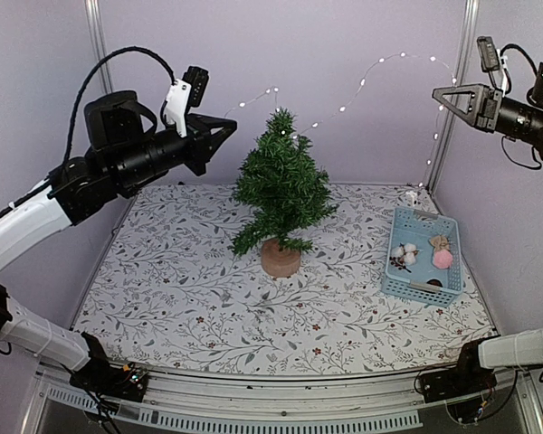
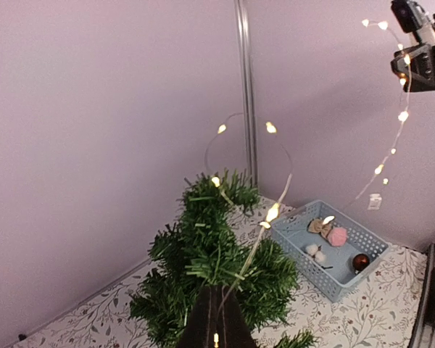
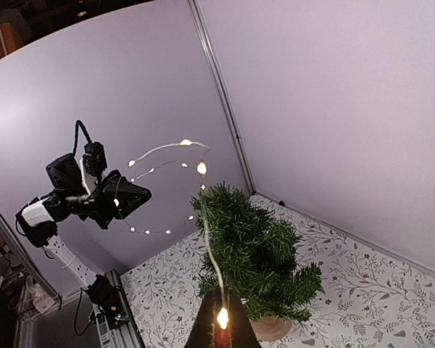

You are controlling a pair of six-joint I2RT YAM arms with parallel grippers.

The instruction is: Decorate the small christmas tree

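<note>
L gripper (image 1: 228,134), raised at left, pinched shut on light string (image 1: 380,63); R gripper (image 1: 439,93), high at far right, clamped on it too. String arcs btwn them past top of small christmas tree (image 1: 281,185), upright mid-table (image 1: 181,289). Blue basket (image 1: 423,217) w/ ornaments at right.
</note>
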